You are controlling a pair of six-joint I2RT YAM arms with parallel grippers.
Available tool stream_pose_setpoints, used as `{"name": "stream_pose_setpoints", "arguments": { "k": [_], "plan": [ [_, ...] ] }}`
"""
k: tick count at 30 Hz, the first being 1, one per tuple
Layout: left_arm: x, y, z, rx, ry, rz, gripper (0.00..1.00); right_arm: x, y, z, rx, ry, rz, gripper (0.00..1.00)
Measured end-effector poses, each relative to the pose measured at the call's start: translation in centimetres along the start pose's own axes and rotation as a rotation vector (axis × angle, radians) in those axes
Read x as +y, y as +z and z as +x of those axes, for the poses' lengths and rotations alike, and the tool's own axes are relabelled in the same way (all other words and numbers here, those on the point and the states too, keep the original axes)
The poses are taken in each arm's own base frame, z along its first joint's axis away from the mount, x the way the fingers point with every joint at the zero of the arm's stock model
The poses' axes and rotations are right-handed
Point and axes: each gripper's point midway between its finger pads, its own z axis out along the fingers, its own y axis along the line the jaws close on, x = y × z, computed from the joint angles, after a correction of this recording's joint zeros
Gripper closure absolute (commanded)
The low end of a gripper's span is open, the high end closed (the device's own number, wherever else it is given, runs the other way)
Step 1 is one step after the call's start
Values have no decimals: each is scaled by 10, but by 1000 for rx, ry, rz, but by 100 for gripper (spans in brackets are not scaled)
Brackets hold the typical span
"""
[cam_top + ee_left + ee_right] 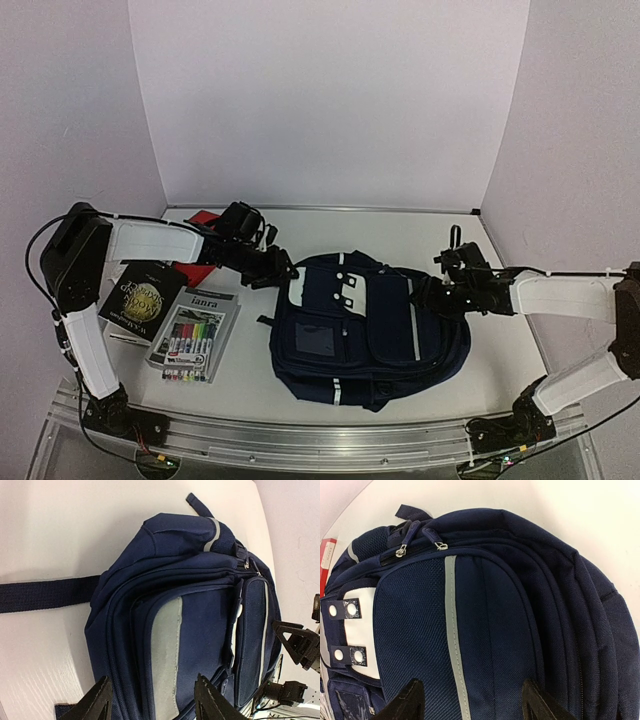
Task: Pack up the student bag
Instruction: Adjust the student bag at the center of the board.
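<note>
Flanking the student bag point(360, 330), left tool point(152, 680) and right tool point(471, 684) spread, I judge fabric limp; grasp zipper pulls point(440, 545).

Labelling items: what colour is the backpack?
The backpack is navy blue with grey stripes, clearest in right wrist view.

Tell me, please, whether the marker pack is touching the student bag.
Apart. The top external view shows a strip of bare white table between the marker pack and the left side of the student bag.
</note>
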Motion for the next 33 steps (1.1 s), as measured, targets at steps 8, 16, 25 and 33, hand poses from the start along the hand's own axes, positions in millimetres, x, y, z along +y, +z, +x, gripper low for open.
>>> {"name": "stream_pose_setpoints", "arguments": {
  "k": [8,16,25,33],
  "plan": [
    [25,10,36,73,-83,-24,34,-11,-7,-6,-16,16,33,35],
    [11,11,67,111,-90,-26,31,-29,-10,-15,-26,11,106,41],
    [7,19,76,122,-124,-1,66,-31,-2,-4,34,-18,102,62],
    [-4,43,43,93,-124,89,84,-42,0,1,53,-5,122,93]
  ]
}}
